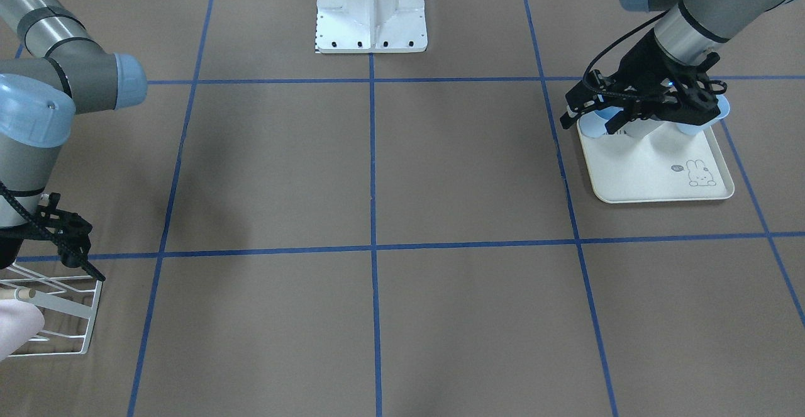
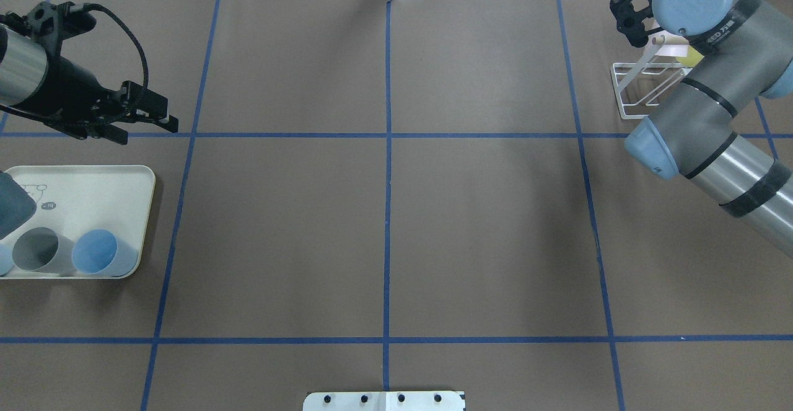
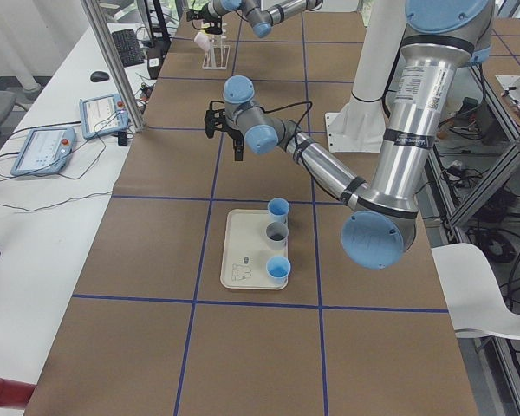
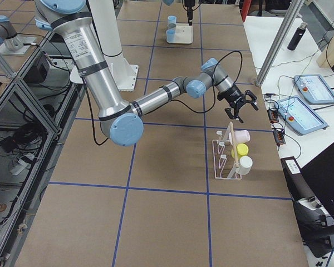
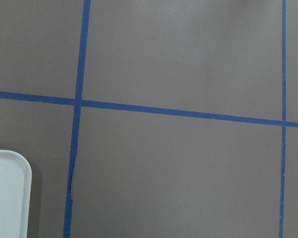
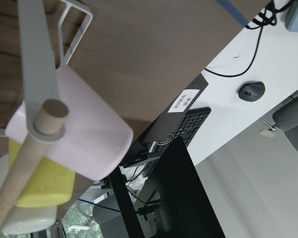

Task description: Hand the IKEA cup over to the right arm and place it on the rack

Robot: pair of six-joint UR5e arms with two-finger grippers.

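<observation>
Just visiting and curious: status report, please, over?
Left gripper open, empty, hovering beside tray. Right gripper open, empty, near rack. Three cups sit on tray, ungrabbed. Rack already holds three other cups.

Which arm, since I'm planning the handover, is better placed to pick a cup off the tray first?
The left. Its end effector hangs open near the tray holding the cups, while the right end effector sits across the table beside the rack.
</observation>
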